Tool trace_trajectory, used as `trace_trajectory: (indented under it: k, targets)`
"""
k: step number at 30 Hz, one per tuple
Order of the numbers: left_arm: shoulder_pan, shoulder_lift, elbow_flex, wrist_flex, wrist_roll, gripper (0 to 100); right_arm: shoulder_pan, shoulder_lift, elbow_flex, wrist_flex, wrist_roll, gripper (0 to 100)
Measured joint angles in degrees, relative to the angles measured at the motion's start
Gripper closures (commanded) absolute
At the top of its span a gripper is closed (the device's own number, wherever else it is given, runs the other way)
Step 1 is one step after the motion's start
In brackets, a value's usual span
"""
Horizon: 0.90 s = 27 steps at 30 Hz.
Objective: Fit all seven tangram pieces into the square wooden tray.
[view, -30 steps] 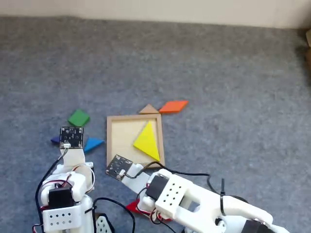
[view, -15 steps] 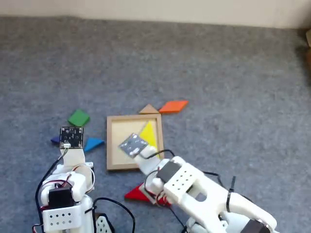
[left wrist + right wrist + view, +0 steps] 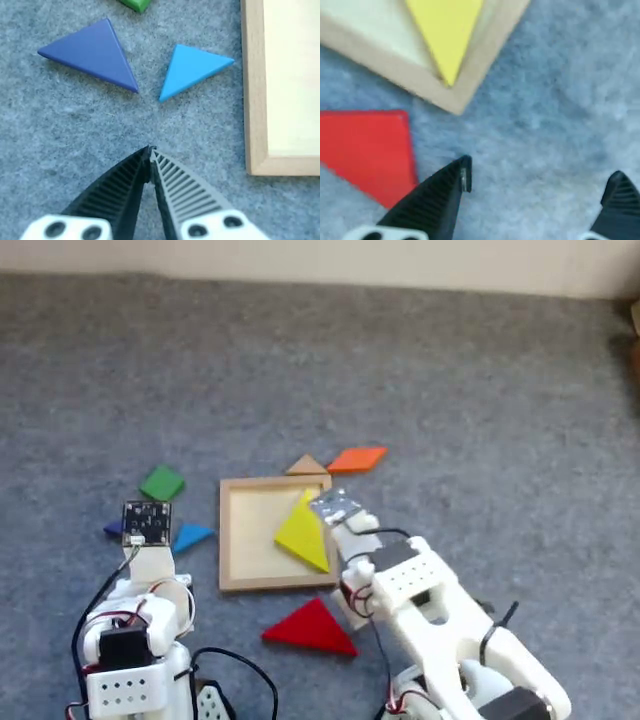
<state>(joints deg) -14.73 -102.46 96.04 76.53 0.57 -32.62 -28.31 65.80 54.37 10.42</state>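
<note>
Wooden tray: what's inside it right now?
Just the yellow triangle, lying in the tray along the rim nearest the right arm. That arm covers part of that rim, so anything beneath it is hidden.

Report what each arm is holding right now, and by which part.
Nothing is held. The left gripper has its jaws shut on nothing, near the light blue triangle. The right gripper has its jaws open beside the red triangle.
</note>
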Motion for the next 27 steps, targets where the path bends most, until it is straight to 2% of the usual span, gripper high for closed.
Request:
trace_trajectory:
  k: [2,8,10,15,21,27]
  targets:
    - [0.00,0.00,0.00,0.00,0.00,99,1.05,0.00,-0.18,1.32,0.00,60.8]
    - [0.00,0.00,0.00,0.00,0.00,99,0.18,0.00,-9.67,14.77,0.00,60.8]
    - [0.00,0.00,0.00,0.00,0.00,99,-2.20,0.00,-13.71,18.81,-0.35,60.8]
    - [0.00,0.00,0.00,0.00,0.00,99,-10.90,0.00,-20.04,21.63,-9.85,60.8]
    - [0.00,0.00,0.00,0.00,0.00,99,-23.03,0.00,-19.69,15.82,-19.60,60.8]
    - [0.00,0.00,0.00,0.00,0.00,99,-24.53,6.95,-10.64,1.58,-20.66,60.8]
